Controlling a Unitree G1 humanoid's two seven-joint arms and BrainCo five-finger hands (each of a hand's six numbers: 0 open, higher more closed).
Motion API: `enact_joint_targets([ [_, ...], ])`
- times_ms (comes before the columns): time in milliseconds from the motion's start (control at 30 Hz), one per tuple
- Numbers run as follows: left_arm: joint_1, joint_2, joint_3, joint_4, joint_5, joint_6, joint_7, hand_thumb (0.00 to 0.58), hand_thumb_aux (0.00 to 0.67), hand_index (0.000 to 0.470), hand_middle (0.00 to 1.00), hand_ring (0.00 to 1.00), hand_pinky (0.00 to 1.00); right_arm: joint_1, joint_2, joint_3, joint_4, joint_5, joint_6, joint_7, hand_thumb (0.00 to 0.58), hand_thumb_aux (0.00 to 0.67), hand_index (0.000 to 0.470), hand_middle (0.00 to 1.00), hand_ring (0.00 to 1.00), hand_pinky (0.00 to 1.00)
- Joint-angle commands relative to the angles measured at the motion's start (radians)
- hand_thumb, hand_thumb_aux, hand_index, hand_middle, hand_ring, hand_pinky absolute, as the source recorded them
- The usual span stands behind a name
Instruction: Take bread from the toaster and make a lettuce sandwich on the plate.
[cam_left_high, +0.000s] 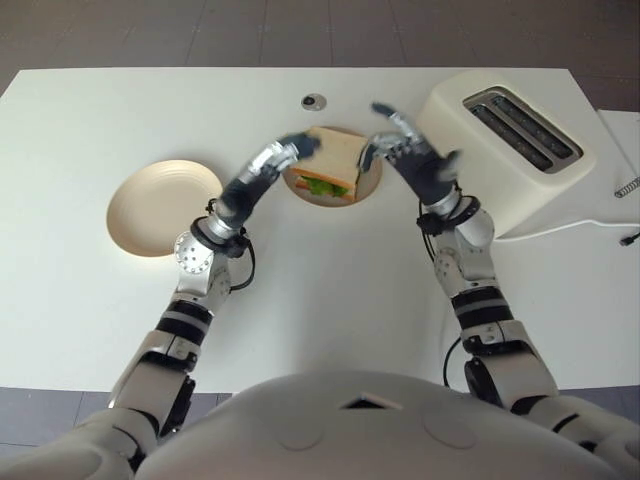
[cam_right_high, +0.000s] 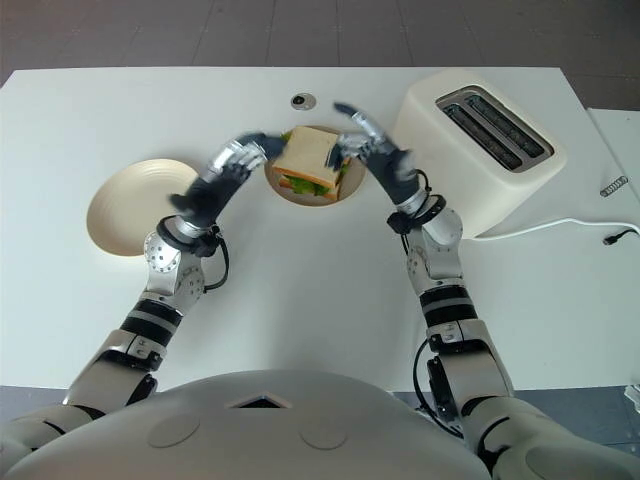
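Both arms reach forward over the table (cam_left_high: 330, 300), forearms angled inward so the hands flank the sandwich (cam_left_high: 335, 158). The left hand (cam_left_high: 262, 172) is raised with its wrist bent, and its fingers (cam_left_high: 285, 152) stretch loosely toward the bread's near-left corner, released and holding nothing. Whether the tips touch the bread cannot be told. The right hand (cam_left_high: 418, 165) is tilted palm-inward with its fingers (cam_left_high: 392, 122) splayed wide and released. Some arch just above the sandwich's right edge, one points toward the table's far side and only the thumb points toward the toaster (cam_left_high: 510, 150). The sandwich sits between the two sets of fingertips on a plate (cam_left_high: 318, 200), with a pale bread slice on top and lettuce (cam_left_high: 322, 185) showing at the side nearest the wrists. A second plate (cam_left_high: 125, 215) lies outward of the left hand, behind its knuckles and well apart from the fingers. The cream toaster stands just outside the right hand's spread fingers, its two slots (cam_left_high: 520, 128) facing up, and a white cable (cam_left_high: 590, 222) trails from it. A small round disc (cam_left_high: 314, 101) is set in the table beyond the fingertips.
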Motion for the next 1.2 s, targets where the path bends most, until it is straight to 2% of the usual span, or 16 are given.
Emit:
enact_joint_targets([
  [33, -0.01, -0.089, 0.082, 0.002, 0.036, 0.022, 0.073, 0.0, 0.0, 0.0, 0.0, 0.0, 0.0, 0.014, 0.084, -0.034, -0.015, -0.083, -0.047, -0.103, 0.0, 0.0, 0.0, 0.0, 0.0, 0.0],
  [133, -0.021, -0.179, 0.12, 0.045, 0.089, 0.002, 0.124, 0.0, 0.0, 0.0, 0.0, 0.0, 0.0, 0.02, 0.153, -0.03, 0.013, -0.163, -0.103, -0.167, 0.0, 0.0, 0.0, 0.0, 0.0, 0.0],
  [267, -0.035, -0.225, 0.145, 0.078, 0.145, -0.001, 0.131, 0.0, 0.0, 0.0, 0.0, 0.0, 0.0, 0.015, 0.175, -0.02, 0.032, -0.206, -0.13, -0.172, 0.0, 0.0, 0.0, 0.0, 0.0, 0.0],
  [800, -0.096, -0.281, 0.206, 0.172, 0.206, 0.008, 0.108, 0.0, 0.0, 0.0, 0.0, 0.0, 0.0, -0.006, 0.168, -0.021, 0.044, -0.217, -0.143, -0.149, 0.0, 0.0, 0.0, 0.0, 0.0, 0.0],
  [967, -0.129, -0.29, 0.225, 0.23, 0.203, 0.003, 0.081, 0.0, 0.0, 0.0, 0.0, 0.0, 0.0, -0.039, 0.192, -0.049, 0.043, -0.097, -0.036, -0.127, 0.0, 0.0, 0.0, 0.0, 0.0, 0.0],
  [1100, -0.136, -0.284, 0.248, 0.241, 0.194, -0.002, 0.06, 0.0, 0.0, 0.0, 0.0, 0.0, 0.0, -0.059, 0.215, -0.063, 0.077, -0.076, -0.014, -0.106, 0.0, 0.0, 0.0, 0.0, 0.0, 0.0],
  [1200, -0.134, -0.283, 0.257, 0.256, 0.197, 0.004, 0.046, 0.0, 0.0, 0.0, 0.0, 0.0, 0.0, -0.044, 0.223, -0.066, 0.053, -0.029, 0.041, -0.075, 0.0, 0.0, 0.0, 0.0, 0.0, 0.0],
])
